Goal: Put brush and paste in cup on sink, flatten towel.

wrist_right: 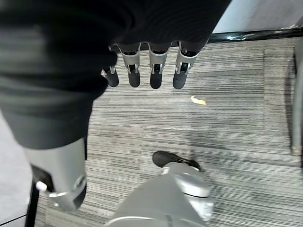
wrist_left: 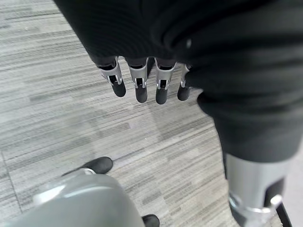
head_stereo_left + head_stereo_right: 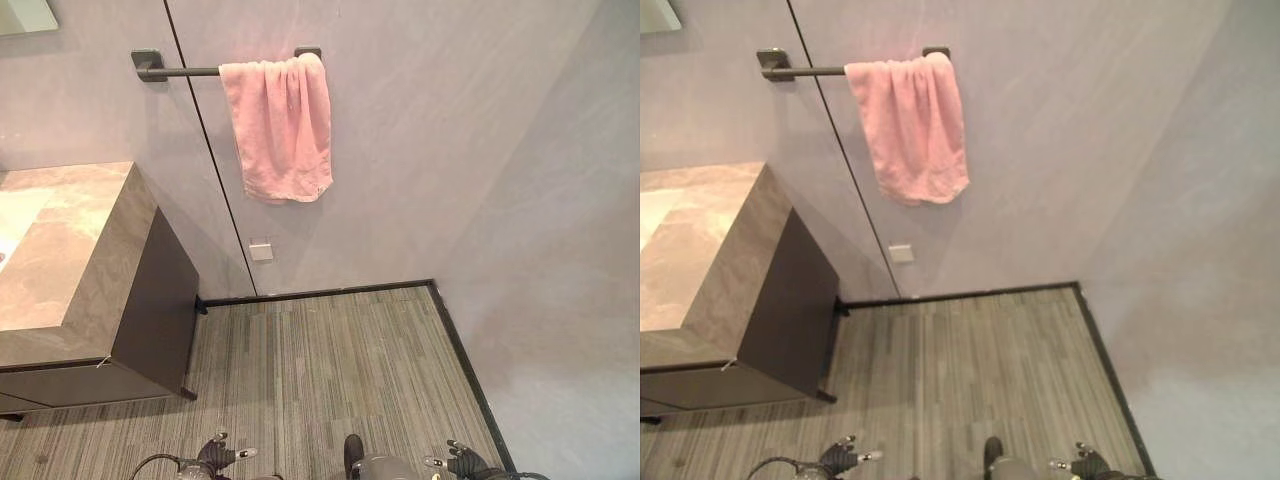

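A pink towel [image 3: 281, 125] hangs bunched up on a dark wall rail [image 3: 182, 70], gathered toward the rail's right end. The stone-topped sink counter [image 3: 70, 260] stands at the left on a dark cabinet. My left hand [image 3: 218, 455] hangs low at the bottom edge, fingers [image 2: 138, 82] straight and holding nothing. My right hand [image 3: 462, 460] hangs low at the bottom right, fingers [image 1: 154, 71] also straight and empty. Both hands are far below the towel.
Grey striped floor [image 3: 330, 370] lies between the cabinet and the right wall. A small white wall plate [image 3: 261, 251] sits below the towel. A dark skirting strip [image 3: 455, 340] runs along the walls. A small yellow scrap [image 1: 199, 100] lies on the floor.
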Motion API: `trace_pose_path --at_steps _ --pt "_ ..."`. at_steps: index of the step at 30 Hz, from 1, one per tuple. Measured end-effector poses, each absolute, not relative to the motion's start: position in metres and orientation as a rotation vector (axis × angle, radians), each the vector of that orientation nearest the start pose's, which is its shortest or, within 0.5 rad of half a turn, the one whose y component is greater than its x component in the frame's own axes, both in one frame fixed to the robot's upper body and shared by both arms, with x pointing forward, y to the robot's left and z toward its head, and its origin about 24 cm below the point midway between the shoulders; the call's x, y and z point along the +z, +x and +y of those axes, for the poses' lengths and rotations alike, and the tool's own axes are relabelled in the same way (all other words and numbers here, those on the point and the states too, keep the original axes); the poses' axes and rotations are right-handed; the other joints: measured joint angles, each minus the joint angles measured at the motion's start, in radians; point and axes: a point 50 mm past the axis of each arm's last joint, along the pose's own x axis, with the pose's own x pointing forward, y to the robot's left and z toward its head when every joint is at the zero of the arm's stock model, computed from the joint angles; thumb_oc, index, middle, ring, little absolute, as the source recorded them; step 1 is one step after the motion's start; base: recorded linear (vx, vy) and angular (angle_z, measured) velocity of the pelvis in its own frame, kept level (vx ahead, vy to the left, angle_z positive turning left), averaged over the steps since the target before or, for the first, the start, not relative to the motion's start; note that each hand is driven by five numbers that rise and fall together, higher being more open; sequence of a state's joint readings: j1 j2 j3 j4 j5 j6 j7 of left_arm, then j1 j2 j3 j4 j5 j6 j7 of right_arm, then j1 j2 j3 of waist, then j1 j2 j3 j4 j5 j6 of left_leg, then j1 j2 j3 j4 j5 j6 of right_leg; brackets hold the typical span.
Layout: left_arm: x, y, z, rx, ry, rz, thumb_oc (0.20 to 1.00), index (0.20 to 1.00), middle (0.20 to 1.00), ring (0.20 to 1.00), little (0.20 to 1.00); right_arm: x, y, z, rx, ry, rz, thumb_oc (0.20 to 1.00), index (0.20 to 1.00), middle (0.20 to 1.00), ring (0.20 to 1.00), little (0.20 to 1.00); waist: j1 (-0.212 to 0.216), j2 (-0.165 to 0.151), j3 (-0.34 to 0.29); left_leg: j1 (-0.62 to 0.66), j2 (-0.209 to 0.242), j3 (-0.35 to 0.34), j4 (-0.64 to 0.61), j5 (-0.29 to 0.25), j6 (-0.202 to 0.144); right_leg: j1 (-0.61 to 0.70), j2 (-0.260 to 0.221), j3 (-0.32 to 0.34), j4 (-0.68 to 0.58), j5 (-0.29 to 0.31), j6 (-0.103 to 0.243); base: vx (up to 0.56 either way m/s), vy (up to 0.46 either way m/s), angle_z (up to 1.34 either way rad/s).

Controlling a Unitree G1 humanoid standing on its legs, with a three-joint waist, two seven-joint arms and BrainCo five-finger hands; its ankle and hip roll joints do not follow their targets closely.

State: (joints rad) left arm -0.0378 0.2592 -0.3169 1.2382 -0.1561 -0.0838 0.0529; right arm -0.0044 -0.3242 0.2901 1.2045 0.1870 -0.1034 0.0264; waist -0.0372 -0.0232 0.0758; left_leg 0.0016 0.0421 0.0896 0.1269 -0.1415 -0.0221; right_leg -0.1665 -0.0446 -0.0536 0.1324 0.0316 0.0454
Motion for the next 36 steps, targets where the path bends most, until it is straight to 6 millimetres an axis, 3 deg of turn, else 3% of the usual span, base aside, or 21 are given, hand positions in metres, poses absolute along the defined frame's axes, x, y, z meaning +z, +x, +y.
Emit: trace_pose_path --at_steps 2,4,7,10,11,13,14,16,17,19,21,23,24,25,27,30,33,35,36 --pt "-0.157 0.107 0.228 0.014 0.317 1.130 1.000 1.000 1.000 1.000 1.000 -0.152 0.102 -0.249 -0.011 -0.282 1.120 1.000 1.000 1.000 1.000 1.000 0.006 0.001 -0.001 0.014 -0.017 0.004 -0.019 0.007 0.026 0.015 -0.016 0.009 -0.017 0.013 0.016 0.06 0.237 -0.07" --pt "-0.157 0.108 0.228 0.015 0.317 1.127 1.000 1.000 1.000 1.000 1.000 -0.151 0.104 -0.248 -0.006 -0.281 1.111 1.000 1.000 1.000 1.000 1.000 0.007 0.002 -0.003 0.017 -0.034 0.007 -0.030 0.009 0.029 0.011 -0.027 0.013 -0.012 0.015 0.021 0.05 0.146 0.01" --pt "-0.156 0.109 0.229 0.013 0.319 1.122 1.000 1.000 1.000 1.000 1.000 -0.151 0.106 -0.246 0.005 -0.278 1.099 1.000 1.000 1.000 1.000 1.000 -0.003 0.011 0.004 0.019 -0.050 0.005 -0.028 0.010 0.056 -0.025 -0.051 0.023 0.067 0.036 0.053 0.07 0.142 0.03" --pt "-0.155 0.109 0.234 0.014 0.332 1.120 1.000 1.000 1.000 1.000 1.000 -0.150 0.109 -0.243 0.022 -0.267 1.086 1.000 1.000 1.000 1.000 1.000 -0.007 0.003 0.025 0.032 -0.069 0.009 -0.028 -0.003 0.079 -0.060 -0.063 0.025 0.152 0.048 0.058 0.11 0.101 -0.06" --pt "-0.155 0.109 0.234 0.018 0.327 1.121 1.000 1.000 1.000 1.000 1.000 -0.150 0.107 -0.243 0.024 -0.265 1.090 1.000 1.000 1.000 1.000 1.000 -0.009 0.007 0.028 0.034 -0.069 0.004 -0.029 -0.003 0.086 -0.077 -0.058 0.024 0.188 0.038 0.064 0.11 0.058 -0.02" --pt "-0.155 0.106 0.239 0.041 0.320 1.126 1.000 1.000 1.000 1.000 1.000 -0.153 0.103 -0.237 0.035 -0.250 1.098 1.000 1.000 1.000 1.000 1.000 -0.026 0.005 0.029 0.032 -0.059 -0.016 -0.036 0.003 0.093 -0.115 0.024 0.136 0.290 -0.082 0.078 0.08 0.015 0.23" --pt "-0.153 0.107 0.243 0.040 0.328 1.125 1.000 1.000 1.000 1.000 1.000 -0.154 0.099 -0.235 0.038 -0.243 1.103 1.000 1.000 1.000 1.000 1.000 -0.034 -0.012 0.030 0.034 -0.064 -0.024 -0.045 0.008 0.095 -0.116 0.039 0.109 0.294 -0.100 0.063 0.14 -0.028 0.29" --pt "-0.153 0.103 0.247 0.046 0.337 1.134 1.000 1.000 1.000 1.000 1.000 -0.154 0.100 -0.235 0.036 -0.243 1.098 1.000 1.000 1.000 1.000 1.000 -0.028 -0.035 0.022 0.034 -0.074 -0.007 -0.066 0.008 0.091 -0.113 0.035 0.013 0.157 -0.078 0.041 0.17 -0.038 -0.15" --pt "-0.153 0.104 0.247 0.048 0.334 1.135 1.000 1.000 1.000 1.000 1.000 -0.152 0.106 -0.235 0.038 -0.246 1.080 1.000 1.000 1.000 1.000 1.000 -0.027 -0.026 0.033 0.035 -0.067 0.001 -0.070 0.006 0.092 -0.133 0.035 -0.021 0.141 -0.068 0.024 0.23 -0.047 -0.24" --pt "-0.154 0.108 0.241 0.039 0.317 1.124 1.000 1.000 1.000 1.000 1.000 -0.149 0.111 -0.237 0.043 -0.254 1.057 1.000 1.000 1.000 1.000 1.000 -0.033 -0.003 0.052 0.050 -0.048 0.003 -0.077 -0.012 0.095 -0.172 0.036 -0.038 0.069 -0.035 0.035 0.27 -0.078 -0.13" --pt "-0.151 0.122 0.234 0.056 0.272 1.083 1.000 1.000 1.000 1.000 1.000 -0.147 0.111 -0.237 0.054 -0.263 1.045 1.000 1.000 1.000 1.000 1.000 -0.045 0.004 0.083 0.136 -0.042 -0.018 -0.112 -0.039 0.061 -0.195 -0.012 -0.027 -0.112 0.059 0.077 0.25 -0.127 0.27" --pt "-0.151 0.120 0.233 0.050 0.269 1.072 1.000 1.000 1.000 1.000 1.000 -0.152 0.094 -0.237 0.057 -0.262 1.087 1.000 1.000 1.000 1.000 1.000 -0.062 -0.012 0.055 0.202 -0.025 -0.063 -0.133 -0.087 0.028 -0.191 -0.028 0.021 -0.022 0.038 0.078 0.22 -0.144 0.74" --pt "-0.153 0.117 0.231 0.045 0.270 1.080 1.000 1.000 1.000 1.000 1.000 -0.154 0.085 -0.238 0.067 -0.270 1.120 1.000 1.000 1.000 1.000 1.000 -0.058 -0.010 0.044 0.231 0.000 -0.089 -0.126 -0.111 0.003 -0.192 -0.003 0.027 0.037 0.083 0.055 0.22 -0.159 0.74" --pt "-0.152 0.122 0.227 0.033 0.266 1.066 1.000 1.000 1.000 1.000 1.000 -0.155 0.082 -0.240 0.077 -0.288 1.133 1.000 1.000 1.000 1.000 1.000 -0.056 0.005 0.033 0.225 0.031 -0.098 -0.093 -0.114 -0.005 -0.187 0.028 0.019 0.058 0.080 0.025 0.27 -0.191 0.38" --pt "-0.152 0.122 0.227 0.039 0.256 1.066 1.000 1.000 1.000 1.000 1.000 -0.151 0.100 -0.243 0.087 -0.318 1.104 1.000 1.000 1.000 1.000 1.000 -0.049 0.014 0.025 0.211 0.058 -0.102 -0.052 -0.079 -0.024 -0.154 0.070 0.008 0.027 0.063 -0.001 0.21 -0.136 0.04" --pt "-0.151 0.129 0.223 0.043 0.232 1.052 1.000 1.000 1.000 1.000 1.000 -0.147 0.109 -0.250 0.085 -0.359 1.080 1.000 1.000 1.000 1.000 1.000 -0.053 0.001 -0.005 0.187 0.098 -0.143 0.024 -0.006 -0.096 -0.072 0.101 -0.041 -0.043 0.049 -0.061 0.21 -0.127 0.24" --pt "-0.149 0.138 0.219 0.031 0.232 1.028 1.000 1.000 1.000 1.000 1.000 -0.145 0.111 -0.257 0.077 -0.387 1.089 1.000 1.000 1.000 1.000 1.000 -0.057 0.004 -0.022 0.157 0.105 -0.166 0.119 0.029 -0.150 -0.013 0.125 -0.048 -0.090 0.031 -0.094 0.21 -0.122 0.16" --pt "-0.148 0.142 0.219 0.033 0.228 1.020 1.000 1.000 1.000 1.000 1.000 -0.146 0.108 -0.258 0.109 -0.425 1.102 1.000 1.000 1.000 1.000 1.000 -0.059 0.007 -0.022 0.092 0.092 -0.162 0.252 0.034 -0.162 0.017 0.121 -0.058 -0.116 0.040 -0.135 0.17 -0.103 0.10" --pt "-0.147 0.144 0.218 0.031 0.229 1.014 1.000 1.000 1.000 1.000 1.000 -0.146 0.107 -0.258 0.120 -0.436 1.105 1.000 1.000 1.000 1.000 1.000 -0.061 0.006 -0.020 0.072 0.085 -0.159 0.279 0.053 -0.176 0.023 0.118 -0.060 -0.118 0.026 -0.138 0.16 -0.082 0.26"
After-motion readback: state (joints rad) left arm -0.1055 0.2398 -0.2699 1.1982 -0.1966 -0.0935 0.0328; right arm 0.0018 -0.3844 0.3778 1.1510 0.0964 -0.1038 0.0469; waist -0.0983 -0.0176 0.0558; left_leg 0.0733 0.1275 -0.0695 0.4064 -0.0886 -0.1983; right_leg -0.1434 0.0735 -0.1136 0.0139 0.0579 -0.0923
